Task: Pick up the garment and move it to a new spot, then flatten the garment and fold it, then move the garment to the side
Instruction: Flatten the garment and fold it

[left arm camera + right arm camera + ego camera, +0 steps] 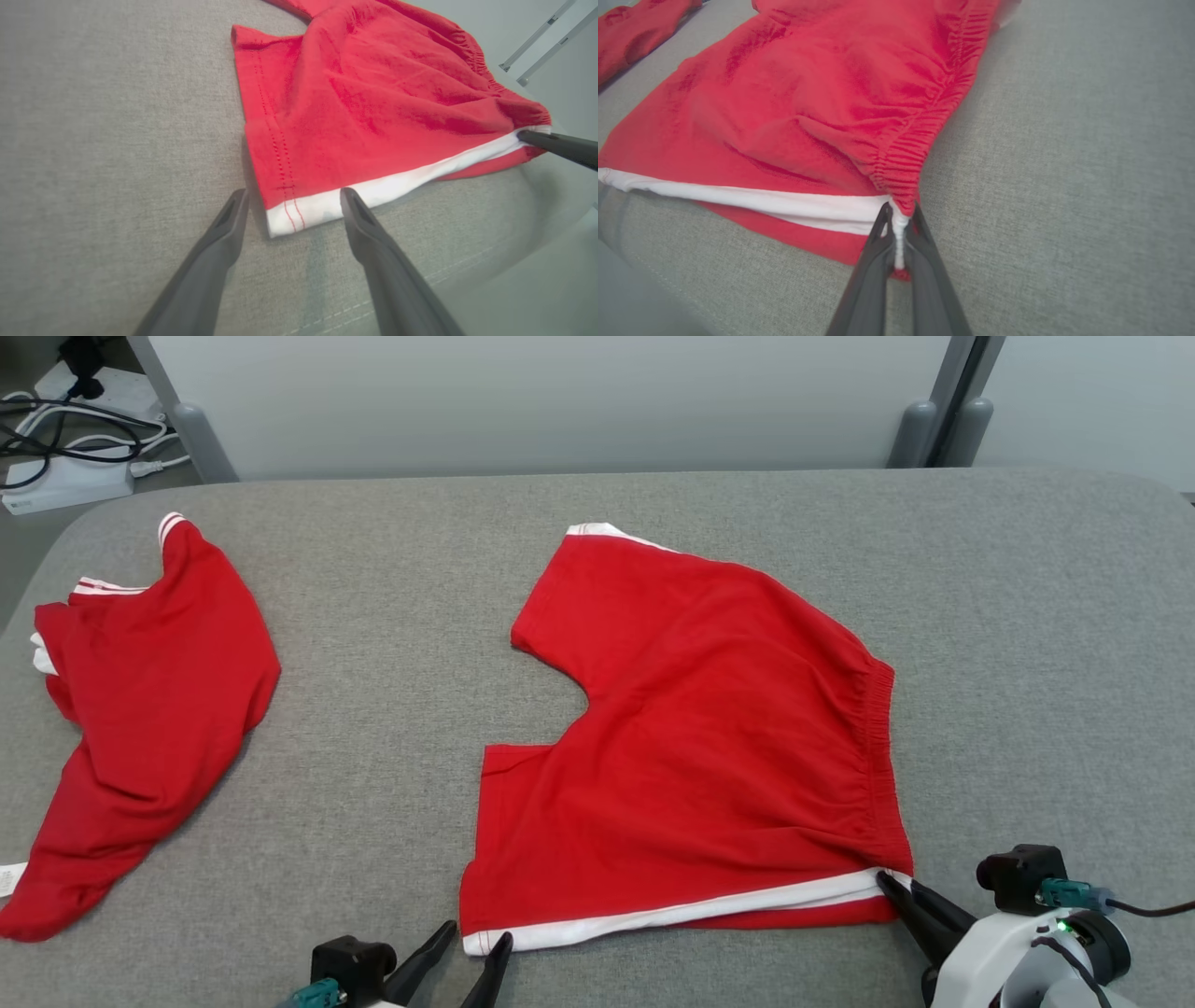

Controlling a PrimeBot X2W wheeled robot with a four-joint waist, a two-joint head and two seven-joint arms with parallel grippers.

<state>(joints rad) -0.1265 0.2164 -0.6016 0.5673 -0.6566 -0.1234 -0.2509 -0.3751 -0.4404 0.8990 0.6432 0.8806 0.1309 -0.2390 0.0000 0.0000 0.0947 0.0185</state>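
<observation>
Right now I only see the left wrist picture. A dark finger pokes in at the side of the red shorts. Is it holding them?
Observer: Yes. The right wrist view shows the right hand shut, pinching the waistband corner of the red fabric shorts with white side stripes.
Operator: Is anything else on the table?
Observer: A second red garment with white trim lies crumpled on the grey fabric-covered table, to the robot's left, apart from the shorts.
Operator: Where does the top of the shorts go?
Observer: The far leg lies flat and ends in a red hem.
</observation>
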